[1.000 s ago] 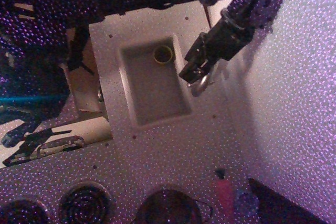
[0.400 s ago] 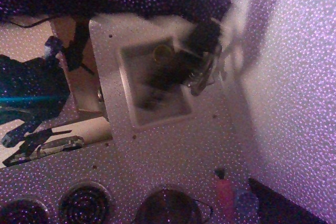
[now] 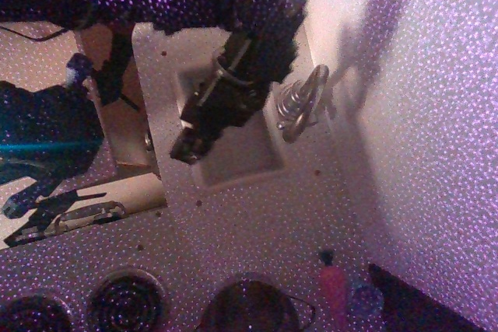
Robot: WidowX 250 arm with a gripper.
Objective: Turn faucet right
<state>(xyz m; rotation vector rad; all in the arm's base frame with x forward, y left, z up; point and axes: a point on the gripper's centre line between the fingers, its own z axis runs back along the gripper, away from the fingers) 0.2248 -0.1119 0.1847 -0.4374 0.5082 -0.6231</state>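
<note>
The faucet is a small shiny silver tap with a ribbed base and curved spout, standing at the right rim of the grey sink basin near the wall. My black gripper hangs over the left part of the basin, well to the left of the faucet and apart from it. Its fingers point down-left; the frame is too dark to show whether they are open or shut. It holds nothing that I can see. The arm covers the basin's upper half and the drain.
A white wall rises right of the faucet. A dark pot and stove burners sit along the bottom edge. A pink bottle stands at the bottom right. A wooden shelf lies left of the counter.
The gripper has left the faucet and swung left across the basin. The faucet stands uncovered, its spout now lying toward the wall instead of under the gripper.
</note>
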